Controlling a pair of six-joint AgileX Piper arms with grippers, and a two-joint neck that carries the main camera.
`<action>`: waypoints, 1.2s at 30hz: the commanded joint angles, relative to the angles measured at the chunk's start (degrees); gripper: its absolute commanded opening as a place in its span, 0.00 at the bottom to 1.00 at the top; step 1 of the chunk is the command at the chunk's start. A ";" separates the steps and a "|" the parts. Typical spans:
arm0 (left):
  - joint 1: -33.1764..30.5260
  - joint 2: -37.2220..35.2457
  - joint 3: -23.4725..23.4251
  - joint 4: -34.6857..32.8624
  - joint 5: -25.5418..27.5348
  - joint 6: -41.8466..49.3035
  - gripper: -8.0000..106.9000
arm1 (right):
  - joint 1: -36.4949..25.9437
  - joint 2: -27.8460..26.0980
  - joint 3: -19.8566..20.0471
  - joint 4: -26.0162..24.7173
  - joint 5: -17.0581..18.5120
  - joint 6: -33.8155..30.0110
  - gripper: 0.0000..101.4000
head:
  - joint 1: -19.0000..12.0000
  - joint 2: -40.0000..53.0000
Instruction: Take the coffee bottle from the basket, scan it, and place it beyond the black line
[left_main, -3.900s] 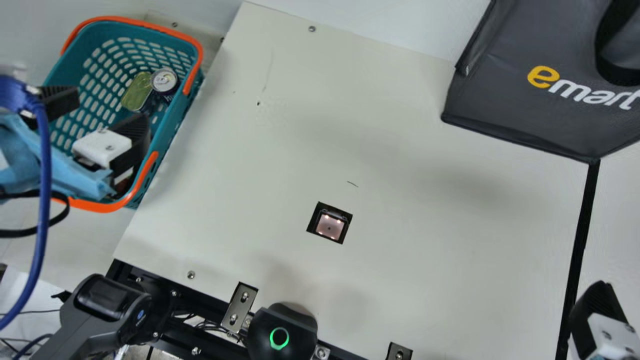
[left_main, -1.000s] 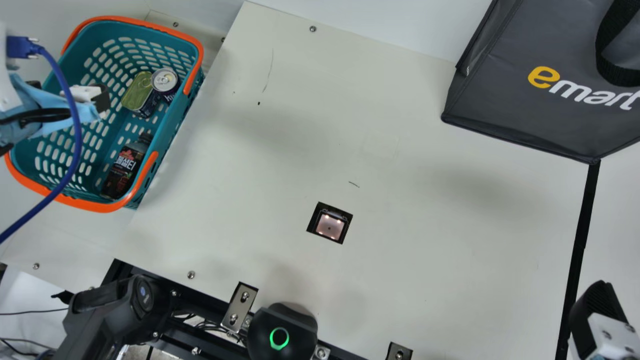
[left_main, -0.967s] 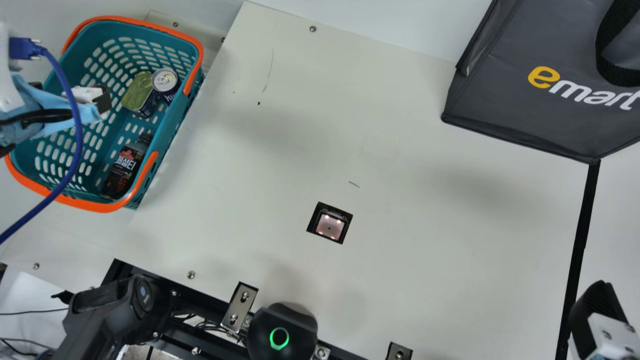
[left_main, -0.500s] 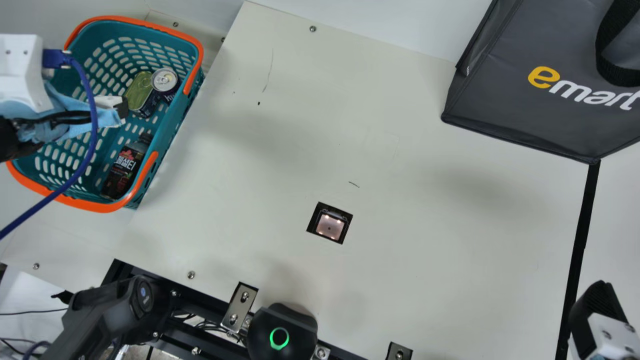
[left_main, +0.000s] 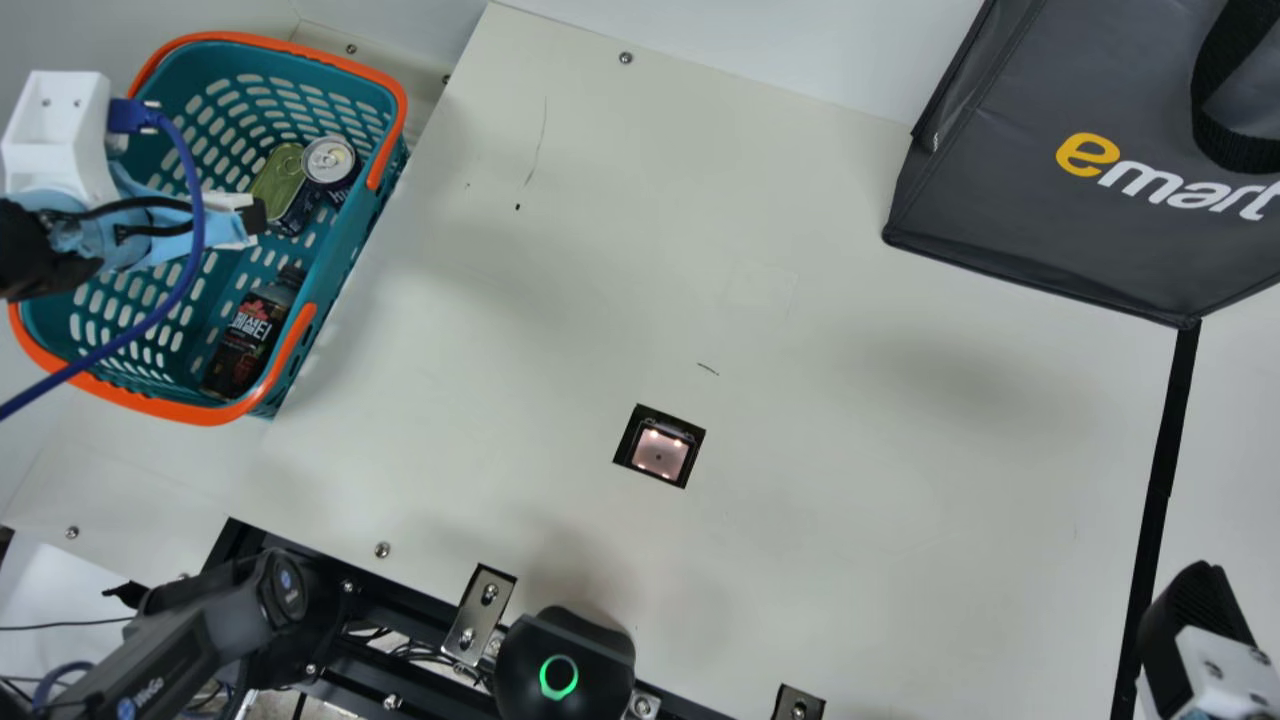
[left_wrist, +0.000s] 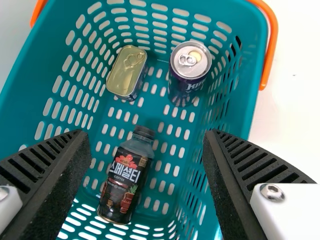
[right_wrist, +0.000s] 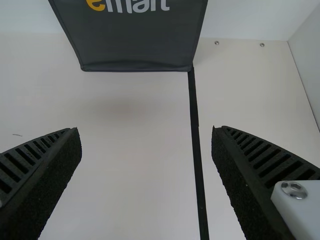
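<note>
Black left fingers (left_wrist: 57, 175) hang spread above the basket (left_wrist: 250, 30); the right fingers (right_wrist: 42, 175) are spread too. Go down around the coffee bottle (left_wrist: 125, 177) lying inside, then squeeze its middle gently.

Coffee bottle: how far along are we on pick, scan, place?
Done: only the approach, it seems; left end effector is over the basket, open. In hand: nothing; right end effector is also open. To do: grasp the coffee bottle lying in the basket, scan it at the lit window, place it beyond the black line.
</note>
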 joint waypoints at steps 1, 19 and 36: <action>0.63 1.36 -0.56 -0.89 0.12 2.77 0.85 | 0.00 0.00 0.00 0.00 0.00 0.00 0.90 | -1.57 0.14; 5.86 11.04 -4.98 -7.25 2.05 19.47 0.85 | 0.00 0.00 0.00 0.00 0.00 0.00 0.90 | -1.57 0.14; 8.52 16.74 -5.47 -8.34 2.45 26.85 0.85 | 0.00 0.00 0.00 0.00 0.00 0.00 0.90 | -1.57 0.14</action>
